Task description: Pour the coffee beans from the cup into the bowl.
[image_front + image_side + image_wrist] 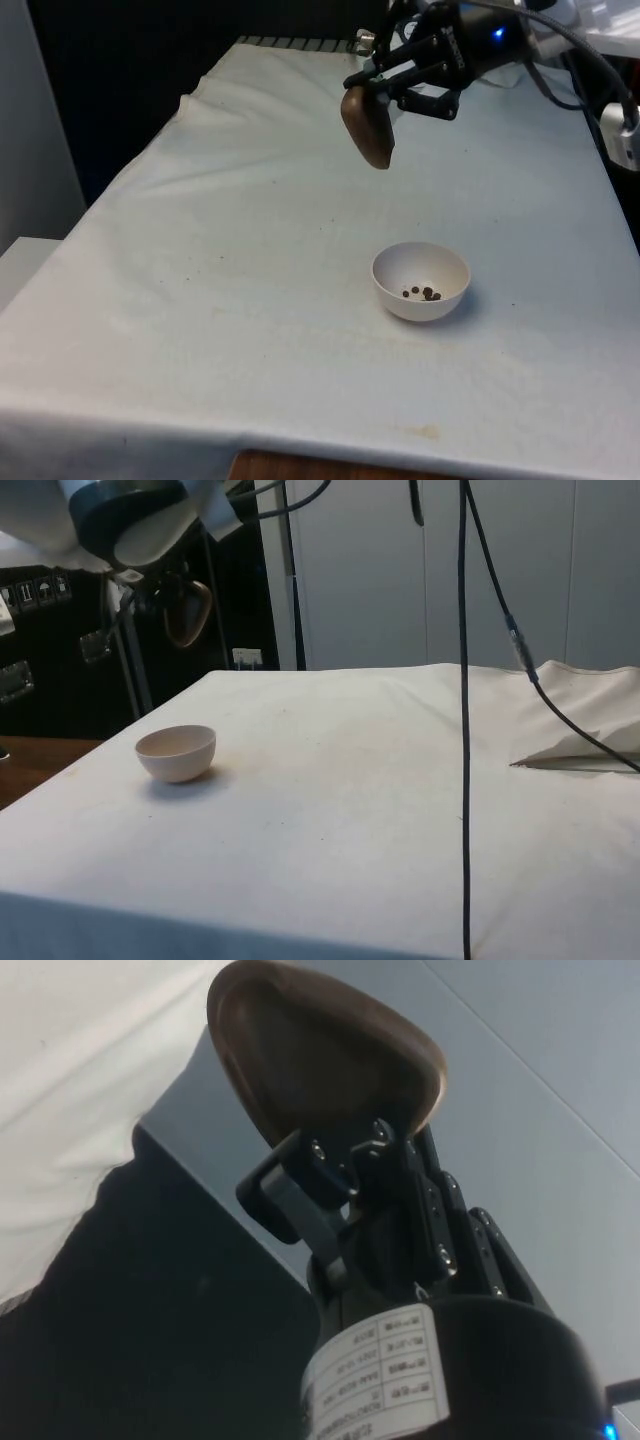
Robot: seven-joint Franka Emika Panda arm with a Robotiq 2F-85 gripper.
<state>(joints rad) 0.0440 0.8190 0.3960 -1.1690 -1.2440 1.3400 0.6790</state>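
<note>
cup tipped in the air, a few beans in the bowl

the end effector (385,88) is clamped on the rim of the brown cup (367,127), held tilted high over the worktop (200,300), well above and behind the white bowl (421,281). some coffee beans (424,293) lie in the bowl, so the pour looks largely done. what remains, by my reading, is confirming the cup is empty, then righting it. its inside seems bare in the wrist view, though the far wall is hidden; in the side view the bowl's contents are out of sight.

Brown cup (367,127) tipped aloft; beans (423,293) in white bowl (446,298).
</note>
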